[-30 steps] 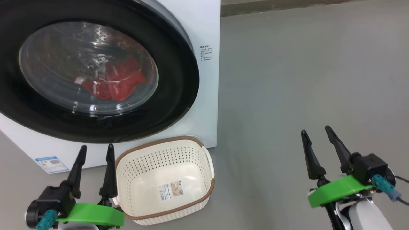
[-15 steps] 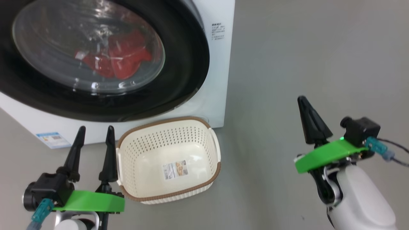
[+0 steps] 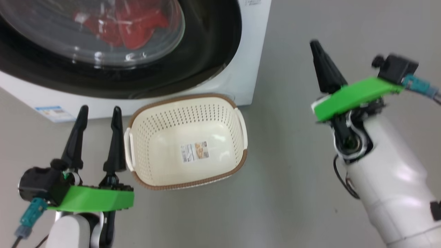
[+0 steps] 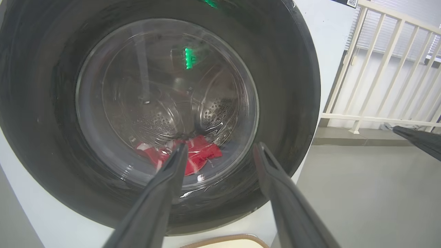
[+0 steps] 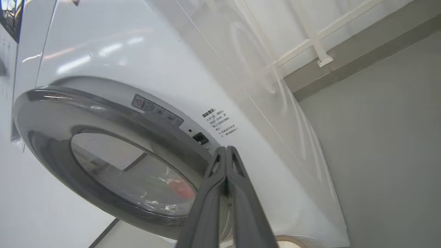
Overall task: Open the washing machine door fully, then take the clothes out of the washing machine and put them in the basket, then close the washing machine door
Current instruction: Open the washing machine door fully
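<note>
Head view, looking down at the floor in front of the washing machine [image 3: 248, 69]: no step of the task appears done, so opening, unloading and closing are all left. The washing machine door [image 3: 103, 58], a wide glossy black ring around a bulging clear window, looks shut against the machine's front. Behind the glass the clothes [image 3: 137, 24], a small heap of bright red fabric with white trim, lie low in the drum. The basket [image 3: 182, 100], cream perforated plastic with a brown rim and a paper label inside, stands empty just in front of the machine, below the right part of the door. The left gripper [image 3: 100, 109] hovers in front of the machine, just left of the basket, fingers spread wide and holding nothing. The right gripper [image 3: 315, 46] is raised to the right of the machine, apart from it, with its two fingers pressed together on nothing.
</note>
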Tool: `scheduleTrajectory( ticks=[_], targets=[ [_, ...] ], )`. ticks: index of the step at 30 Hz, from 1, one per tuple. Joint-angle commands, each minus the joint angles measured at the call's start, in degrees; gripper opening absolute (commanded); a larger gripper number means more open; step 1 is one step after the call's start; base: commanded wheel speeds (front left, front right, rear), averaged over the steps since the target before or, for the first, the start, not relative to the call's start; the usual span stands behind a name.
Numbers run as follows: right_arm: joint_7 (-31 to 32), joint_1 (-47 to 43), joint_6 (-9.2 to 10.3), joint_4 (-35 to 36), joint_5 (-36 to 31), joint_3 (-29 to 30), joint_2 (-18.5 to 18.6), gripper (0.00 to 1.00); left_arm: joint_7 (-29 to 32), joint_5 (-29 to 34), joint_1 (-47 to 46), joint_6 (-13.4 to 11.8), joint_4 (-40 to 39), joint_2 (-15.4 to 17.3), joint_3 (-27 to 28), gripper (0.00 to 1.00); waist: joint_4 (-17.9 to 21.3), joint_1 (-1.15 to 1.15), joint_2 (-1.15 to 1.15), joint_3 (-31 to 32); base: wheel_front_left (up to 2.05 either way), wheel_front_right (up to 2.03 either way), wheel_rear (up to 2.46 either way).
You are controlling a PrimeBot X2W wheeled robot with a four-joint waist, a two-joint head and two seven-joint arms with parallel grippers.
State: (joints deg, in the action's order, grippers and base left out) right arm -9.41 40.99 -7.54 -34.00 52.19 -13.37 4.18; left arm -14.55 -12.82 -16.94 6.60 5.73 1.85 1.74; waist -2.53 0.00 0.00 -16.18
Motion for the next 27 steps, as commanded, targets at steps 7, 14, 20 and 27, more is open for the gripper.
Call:
scheduleTrajectory(
  ticks=[7, 14, 20, 27],
  targets=[
    [10.1, 7.9, 0.05, 6.7, 20.1, -1.0, 1.6, 0.00, -0.4, -1.5, -3.9, 0.5, -3.5, 1.0, 0.3, 1.00, -3.2, 0.00, 0.00, -7.4, 0.00, 0.00, 0.00],
    [20.2, 13.0, 0.05, 9.6, 33.8, 0.9, 3.2, 0.00, -0.4, -1.0, -5.5, 0.7, -4.9, 1.0, -0.4, 1.00, -4.9, 0.00, 0.00, -11.4, 0.00, 0.00, 0.00],
    [26.4, 17.0, 0.05, 10.7, 39.3, 2.5, 4.2, 0.00, -0.4, -1.5, -6.6, 0.8, -5.5, 1.0, -1.5, 1.00, -6.7, 0.00, 0.00, -14.2, 0.00, 0.00, 0.00],
    [32.8, 21.2, 0.05, 10.1, 42.4, 3.8, 5.3, 0.00, -0.4, -1.7, -7.3, 0.8, -5.8, 1.0, -2.6, 1.00, -8.5, 0.00, 0.00, -16.4, 0.00, 0.00, 0.00]
  ],
)
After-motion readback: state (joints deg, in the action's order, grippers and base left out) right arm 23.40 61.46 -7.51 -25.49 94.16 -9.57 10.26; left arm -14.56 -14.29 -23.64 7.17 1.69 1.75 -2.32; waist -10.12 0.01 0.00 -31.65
